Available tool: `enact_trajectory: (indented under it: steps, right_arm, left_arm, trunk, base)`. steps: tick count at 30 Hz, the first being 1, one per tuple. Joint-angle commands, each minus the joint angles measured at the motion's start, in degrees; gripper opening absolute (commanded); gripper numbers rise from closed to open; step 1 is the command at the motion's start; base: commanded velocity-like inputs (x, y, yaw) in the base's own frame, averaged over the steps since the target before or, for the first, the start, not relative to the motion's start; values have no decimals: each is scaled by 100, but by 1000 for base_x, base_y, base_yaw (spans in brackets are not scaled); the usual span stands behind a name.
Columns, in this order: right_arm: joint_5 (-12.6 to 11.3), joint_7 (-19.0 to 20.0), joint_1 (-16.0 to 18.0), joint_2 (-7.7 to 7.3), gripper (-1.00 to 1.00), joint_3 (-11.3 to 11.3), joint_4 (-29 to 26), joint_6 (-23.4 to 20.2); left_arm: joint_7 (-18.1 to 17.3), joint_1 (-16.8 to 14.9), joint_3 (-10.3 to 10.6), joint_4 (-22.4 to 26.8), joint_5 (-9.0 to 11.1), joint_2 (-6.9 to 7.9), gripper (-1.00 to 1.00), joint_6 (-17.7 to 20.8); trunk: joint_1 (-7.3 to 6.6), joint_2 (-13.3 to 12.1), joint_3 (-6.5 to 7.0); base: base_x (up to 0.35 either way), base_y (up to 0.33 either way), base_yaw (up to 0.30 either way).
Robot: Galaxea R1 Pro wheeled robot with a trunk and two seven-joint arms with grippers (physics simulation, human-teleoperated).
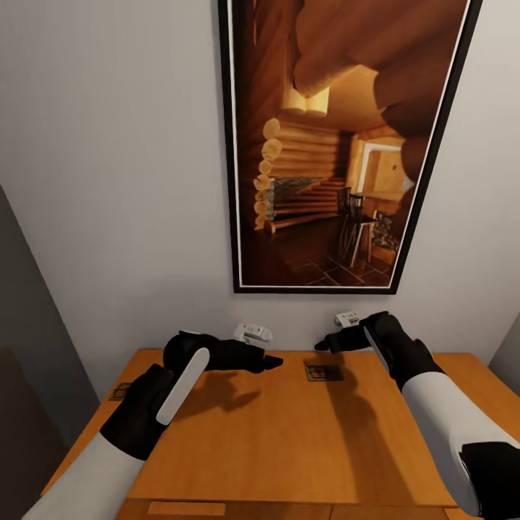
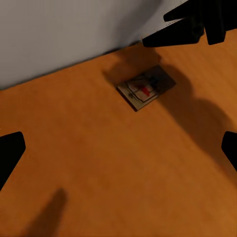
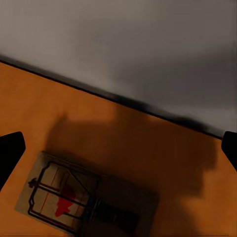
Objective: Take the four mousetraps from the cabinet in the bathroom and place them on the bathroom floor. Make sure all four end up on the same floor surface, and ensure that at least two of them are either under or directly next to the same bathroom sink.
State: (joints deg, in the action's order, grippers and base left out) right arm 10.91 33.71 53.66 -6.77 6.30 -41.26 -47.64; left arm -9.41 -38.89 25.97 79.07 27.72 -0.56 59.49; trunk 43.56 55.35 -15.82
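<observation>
A mousetrap [image 1: 323, 372] lies flat near the cabinet's [image 1: 289, 448] back edge, by the wall. The right claw [image 1: 323, 345] hovers just above it, released; the left claw [image 1: 273, 361] (also released) waits beside. Pickup step: next, lower and clench squarely.

A mousetrap [image 3: 74, 200] is lying flat on the orange-brown cabinet [image 3: 148, 148] top, near the grey wall [image 3: 138, 44], as the spread dark fingertips [image 3: 10, 150] are flanking it.
</observation>
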Motion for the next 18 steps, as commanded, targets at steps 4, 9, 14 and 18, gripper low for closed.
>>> enact_trajectory:
  steps: [4, 9, 14, 18]
  right_arm:
    - [65, 66, 4, -11, 100, 20, 179, -8]
    - [72, 171, 6, -41, 100, 121, 354, -2]
    - [73, 473, 5, -73, 100, 489, 426, 42]
    - [71, 891, 5, -131, 100, 821, 452, 137]
  left_arm:
    - [-58, -5, -25, -1, -58, 4, 100, 19]
    - [-54, -5, -178, -3, -57, 8, 100, 19]
    - [-53, -5, -338, -2, -56, 7, 100, 25]
    - [-52, -5, -388, -4, -59, 7, 100, 27]
  trunk:
    - [1, 6, -8]
    - [1, 6, -8]
    - [1, 6, -8]
    - [1, 6, -8]
  base:
    - [10, 1, 0]
    - [4, 0, 0]
    - [1, 0, 0]
    - [0, 0, 0]
